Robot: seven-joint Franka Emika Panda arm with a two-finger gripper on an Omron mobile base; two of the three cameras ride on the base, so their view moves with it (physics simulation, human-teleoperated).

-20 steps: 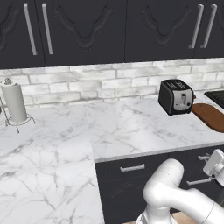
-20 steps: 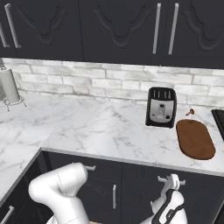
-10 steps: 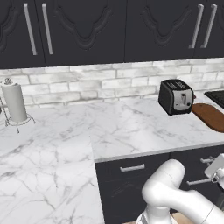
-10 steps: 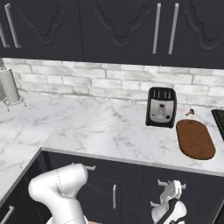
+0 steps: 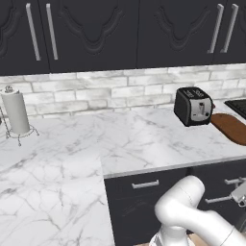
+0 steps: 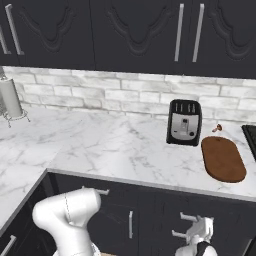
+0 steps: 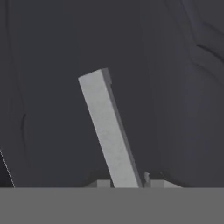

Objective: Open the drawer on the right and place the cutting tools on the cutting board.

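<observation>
My gripper [image 7: 126, 183] is shut on the silver bar handle [image 7: 109, 131] of the black-fronted drawer [image 7: 52, 87]; the bar runs slanted between the two fingertips. From the base views the gripper [image 6: 200, 231] is low at the right cabinet fronts, below the counter edge, also at the frame's right edge [image 5: 240, 194]. The drawer's inside is hidden, and so are the cutting tools. The reddish-brown cutting board [image 6: 223, 159] lies on the counter right of the toaster [image 6: 184, 122], also visible at far right [image 5: 231, 128].
A paper towel holder [image 5: 17, 113] stands at the far left of the marble counter [image 5: 120, 139]. Another drawer front with a short silver handle [image 5: 145, 184] is left of the arm. A cooktop corner [image 6: 249, 136] borders the board. A small brown item [image 6: 217, 128] lies behind the board.
The gripper, with the handle, has shifted slightly lower and nearer the base in both base views. Nothing on the counter has moved.
</observation>
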